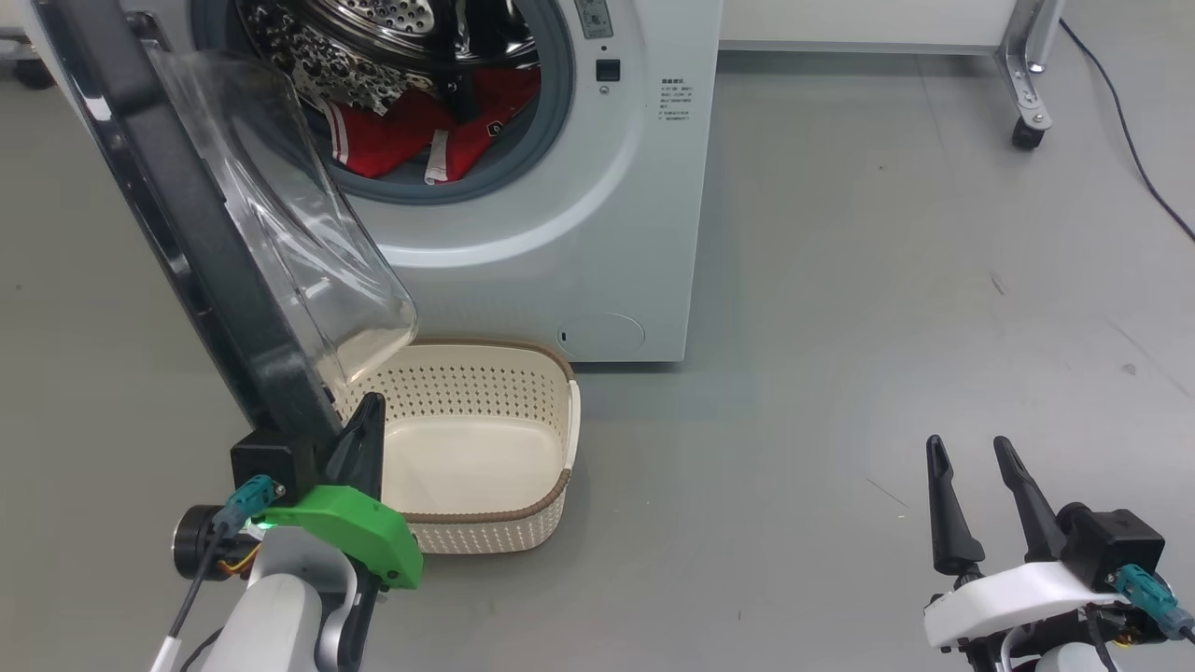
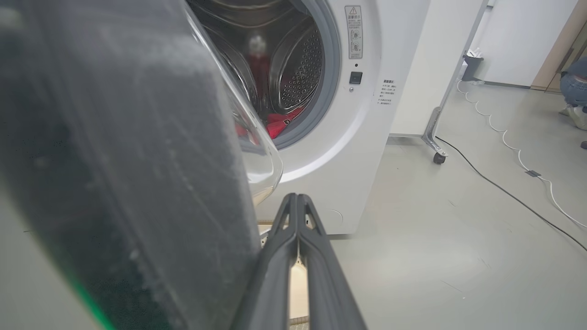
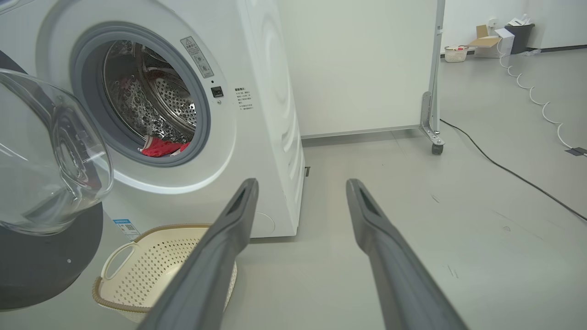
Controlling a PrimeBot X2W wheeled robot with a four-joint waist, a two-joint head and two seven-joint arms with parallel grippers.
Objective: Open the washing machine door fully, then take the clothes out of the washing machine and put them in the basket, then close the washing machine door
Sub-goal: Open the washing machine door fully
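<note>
The white washer [image 1: 597, 233] stands with its door [image 1: 187, 233] swung open above the basket [image 1: 485, 532] on the floor [image 1: 840, 327]. Red clothes [image 1: 392, 131] lie in the drum [image 1: 373, 28]. The left claw [image 1: 372, 411] is pressed together by the door's edge; the right claw [image 1: 966, 446] is spread wide.

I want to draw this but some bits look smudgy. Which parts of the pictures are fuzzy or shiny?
Left wrist view: the washing machine door sits right by the camera, so its dark rim is a soft blur; the washing machine behind is sharper. Head view: the door's clear glass shows pale streaks of light. Right wrist view: the basket looks crisp.
</note>
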